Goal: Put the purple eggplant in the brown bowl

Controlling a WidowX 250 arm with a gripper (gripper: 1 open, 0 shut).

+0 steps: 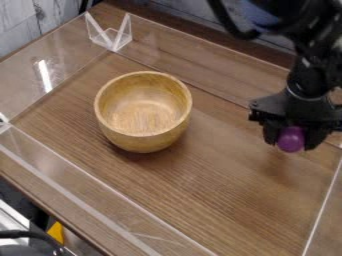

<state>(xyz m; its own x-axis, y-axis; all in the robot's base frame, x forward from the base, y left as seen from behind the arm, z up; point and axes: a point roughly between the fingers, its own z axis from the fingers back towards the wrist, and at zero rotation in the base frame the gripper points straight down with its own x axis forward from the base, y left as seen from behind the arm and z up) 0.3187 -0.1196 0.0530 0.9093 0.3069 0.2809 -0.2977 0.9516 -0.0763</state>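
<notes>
The brown wood desk [201, 190] has see-through walls around it. The black gripper [293, 134] is closed on the purple eggplant [290, 139], well apart from the brown bowl [143, 110].

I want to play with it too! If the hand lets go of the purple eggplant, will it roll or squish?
The purple eggplant looks rounded and glossy, so it would probably roll and might slip. It keeps its shape in the hand, so it is likely stiff rather than squishy. Being small, it is probably light.

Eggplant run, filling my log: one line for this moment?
gripper: shut on small glossy purple eggplant | round light-brown wooden bowl: empty | eggplant right of bowl, apart
</notes>
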